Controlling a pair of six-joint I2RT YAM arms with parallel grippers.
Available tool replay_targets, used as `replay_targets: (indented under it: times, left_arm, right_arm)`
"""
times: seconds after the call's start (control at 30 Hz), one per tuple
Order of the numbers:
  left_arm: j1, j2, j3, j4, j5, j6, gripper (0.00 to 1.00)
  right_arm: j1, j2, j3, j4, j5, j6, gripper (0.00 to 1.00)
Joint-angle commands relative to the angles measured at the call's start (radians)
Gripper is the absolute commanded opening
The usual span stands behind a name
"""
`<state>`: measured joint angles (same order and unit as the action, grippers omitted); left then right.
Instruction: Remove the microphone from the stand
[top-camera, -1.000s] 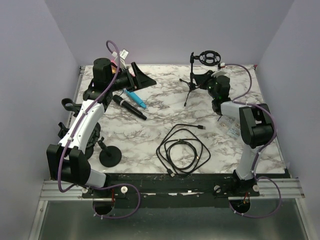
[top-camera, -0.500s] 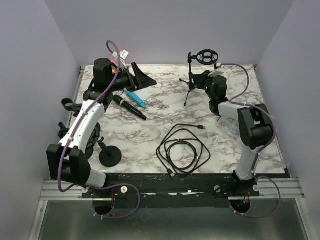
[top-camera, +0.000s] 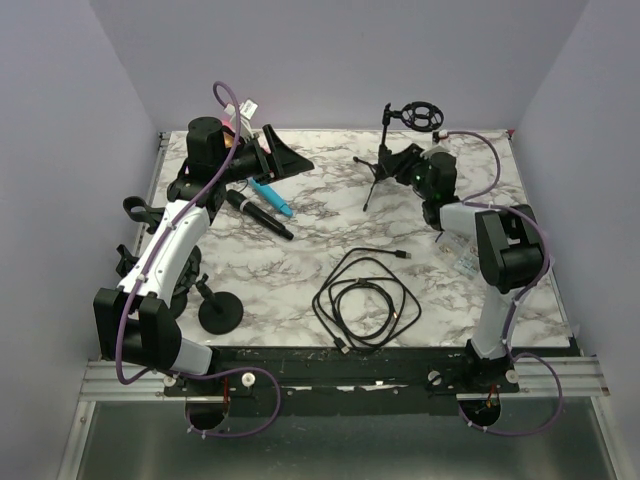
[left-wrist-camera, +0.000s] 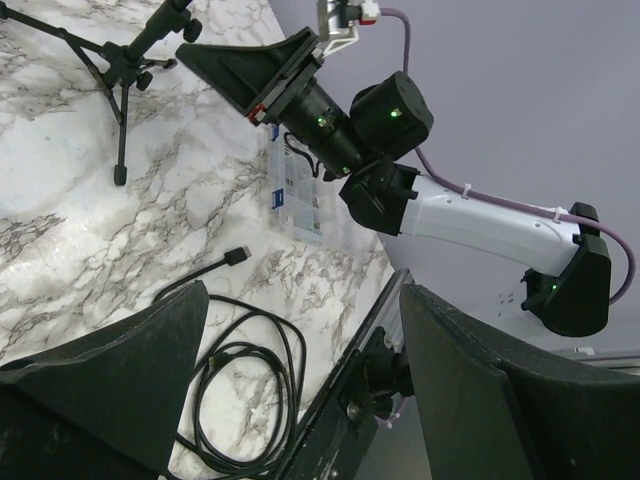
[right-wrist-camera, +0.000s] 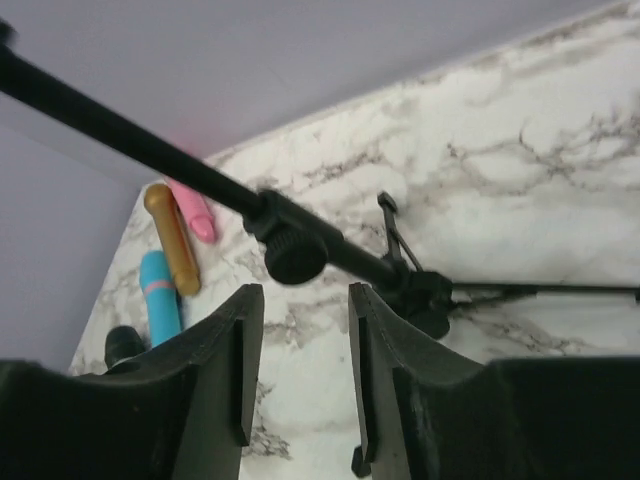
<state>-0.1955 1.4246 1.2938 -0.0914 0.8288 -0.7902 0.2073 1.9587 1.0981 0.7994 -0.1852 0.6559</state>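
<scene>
A black tripod stand rises at the back right, topped by a ring-shaped mount in which I see nothing. A black microphone lies flat on the marble table, left of centre. My right gripper is level with the stand's pole, open. In the right wrist view its jaws stand slightly apart over bare marble, and the pole's knob sits just past the fingertips. My left gripper hangs wide open and empty above the back left, as the left wrist view also shows.
A coiled black cable lies front centre. A blue tube rests beside the microphone, with pink and gold sticks behind it. A round-base stand sits front left. A labelled plastic bag is under the right arm.
My right gripper has gone from shut to slightly open, letting go of the stand's pole. The stand has rocked, its ring mount swinging left and then right. The left arm has not moved.
</scene>
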Motion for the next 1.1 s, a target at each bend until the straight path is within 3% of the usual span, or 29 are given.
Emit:
replay_targets:
  times: [0.0, 0.17, 0.3, 0.67, 1.07]
  left_arm:
    - [0.007, 0.000, -0.010, 0.030, 0.035, -0.005, 0.79]
    - [0.007, -0.002, -0.010, 0.033, 0.036, -0.007, 0.79]
    - [0.007, -0.004, -0.013, 0.034, 0.036, -0.007, 0.79]
    - [0.007, -0.004, -0.017, 0.053, 0.047, -0.019, 0.80]
    - [0.001, -0.008, -0.028, 0.081, 0.060, -0.037, 0.80]
  right_arm:
    - [0.005, 0.043, -0.019, -0.197, -0.097, 0.036, 0.52]
    - [0.004, -0.031, -0.061, -0.208, -0.073, 0.065, 0.73]
    - [-0.012, -0.051, -0.092, -0.172, -0.103, 0.159, 0.80]
    - [-0.125, 0.090, 0.030, -0.033, -0.343, 0.526, 0.79]
    - [-0.149, 0.189, 0.134, 0.049, -0.432, 0.701, 0.71]
